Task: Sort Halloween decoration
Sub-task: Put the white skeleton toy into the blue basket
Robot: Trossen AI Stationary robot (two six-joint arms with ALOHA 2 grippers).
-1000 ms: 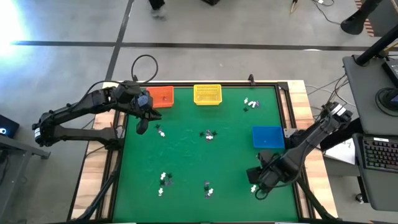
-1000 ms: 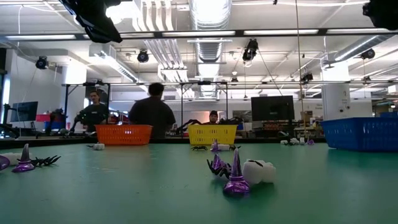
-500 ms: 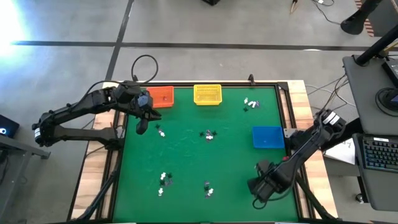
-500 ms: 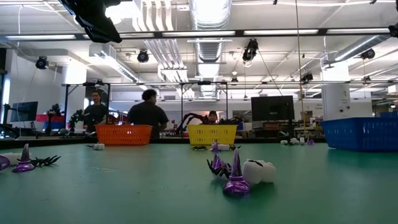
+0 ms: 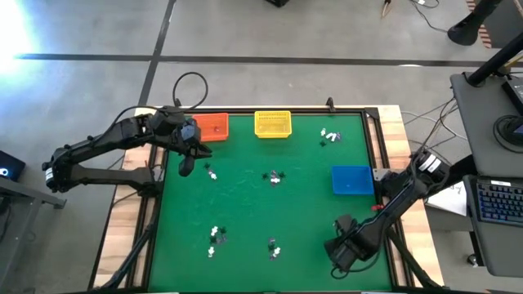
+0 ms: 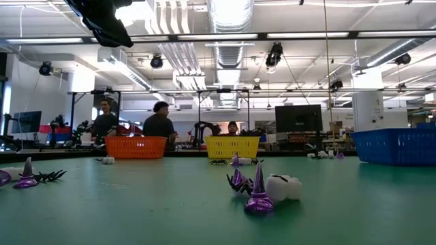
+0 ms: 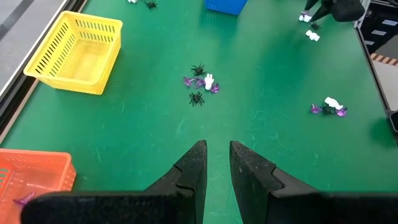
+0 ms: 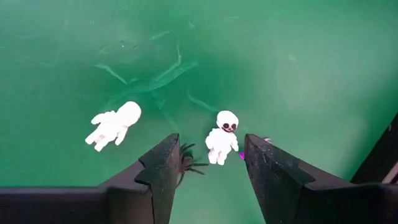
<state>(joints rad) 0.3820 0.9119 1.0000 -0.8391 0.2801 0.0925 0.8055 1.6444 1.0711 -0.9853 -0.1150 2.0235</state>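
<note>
The Halloween decoration lies in small clusters on the green table point(image 5: 245, 204): one at the middle point(image 5: 275, 176), one at the far right point(image 5: 328, 136), two near the front point(image 5: 216, 235) point(image 5: 274, 247). My right gripper point(image 5: 338, 253) hangs open, pointing down, over the near right cluster. In its wrist view a white figure point(image 8: 223, 138) lies between the open fingers point(image 8: 210, 144), a black spider point(image 8: 188, 163) lies by one finger, and a second white figure point(image 8: 114, 125) lies outside them. My left gripper point(image 5: 186, 167) point(image 7: 216, 152) hovers by the orange basket point(image 5: 216, 127), fingers narrowly apart, holding nothing.
A yellow basket point(image 5: 273, 123) stands at the far edge and a blue basket point(image 5: 352, 180) at the right. A purple piece point(image 7: 25, 198) lies in the orange basket. In the low view a purple hat and a white piece point(image 6: 262, 189) stand mid-table. People stand behind the table.
My right gripper has gone down and toward the table's near edge, over the near right cluster, keeping its fingers open. The trinkets have not moved.
</note>
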